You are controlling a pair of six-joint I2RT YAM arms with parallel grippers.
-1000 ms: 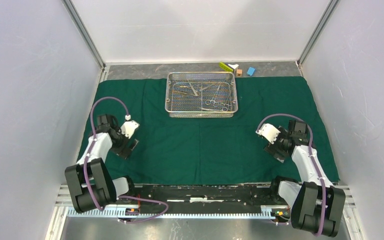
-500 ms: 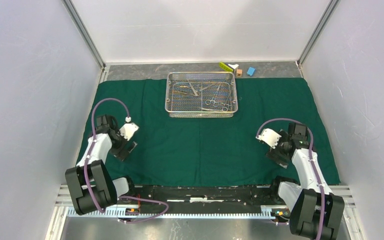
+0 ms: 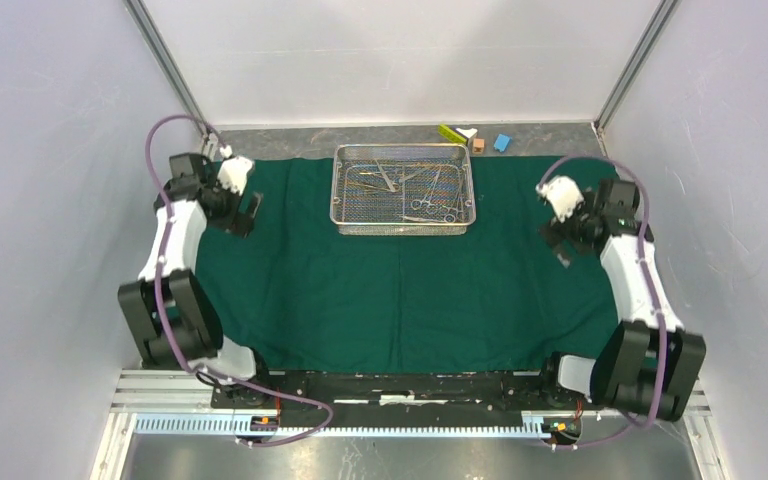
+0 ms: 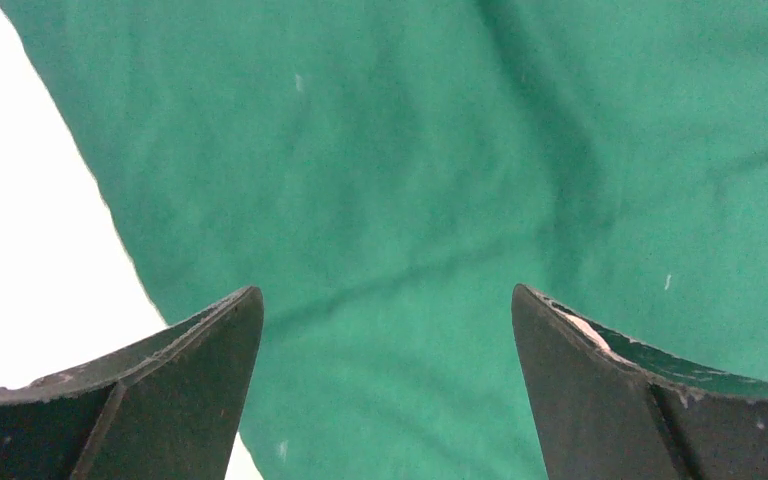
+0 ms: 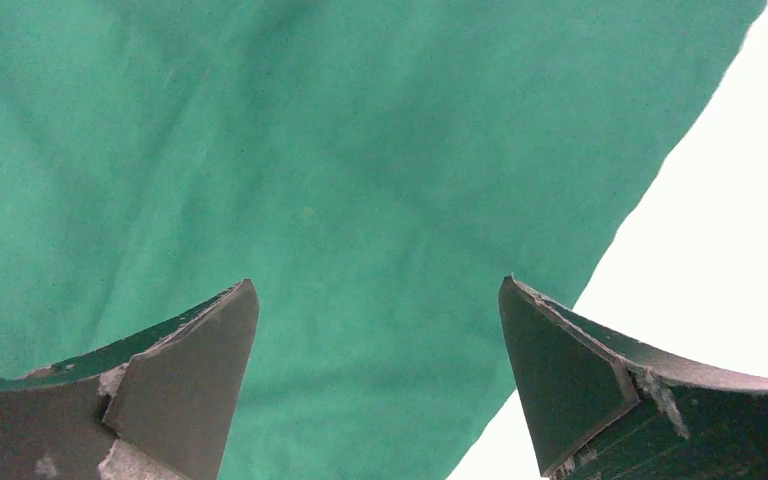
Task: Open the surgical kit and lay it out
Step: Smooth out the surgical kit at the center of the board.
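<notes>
From above, the cloth (image 3: 400, 290) lies spread on the worktop (image 3: 290, 142), with the tray (image 3: 403, 230) of clamps (image 3: 430, 205) at its far middle. Left wrist: the left gripper (image 4: 385, 330) gapes empty over the cloth's edge. Right wrist: the right gripper (image 5: 378, 320) does likewise.

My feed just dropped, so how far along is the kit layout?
Done: the drape lies spread flat, mesh tray on it. In hand: nothing; the left pincer and right pincer hang open over its side edges. Left: lifting the instruments out of the tray.
</notes>
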